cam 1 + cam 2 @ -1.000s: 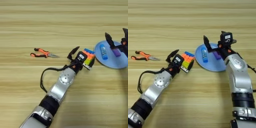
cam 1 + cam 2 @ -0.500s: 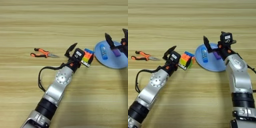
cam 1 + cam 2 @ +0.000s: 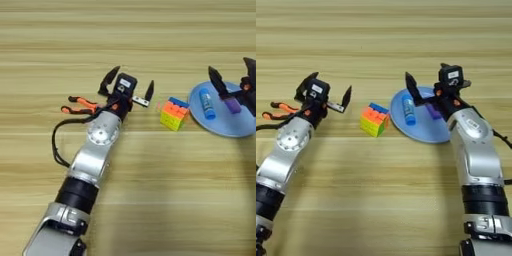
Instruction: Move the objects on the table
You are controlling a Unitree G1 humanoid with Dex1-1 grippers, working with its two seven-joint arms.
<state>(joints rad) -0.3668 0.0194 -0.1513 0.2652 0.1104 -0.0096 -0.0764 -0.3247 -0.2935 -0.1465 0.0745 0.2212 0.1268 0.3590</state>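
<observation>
Left eye view: nearest us the cube [image 3: 174,113] sits free on the table [image 3: 150,200] between both arms, and our left gripper [image 3: 127,89] is spread empty over the pliers [image 3: 80,105], we judge to take them. Farther right, our right gripper [image 3: 431,90] hangs spread over the plate [image 3: 423,127] holding tube [image 3: 408,110] and block [image 3: 434,112] (gripper labels are unreadable).

1. There was one puzzle cube [image 3: 174,113].
2. There was one pair of pliers [image 3: 80,105].
3. There was one plate [image 3: 428,131], with one tube [image 3: 408,109] and one purple block [image 3: 433,111].
4. There were two grippers, the left gripper [image 3: 127,89] and the right gripper [image 3: 428,86].
</observation>
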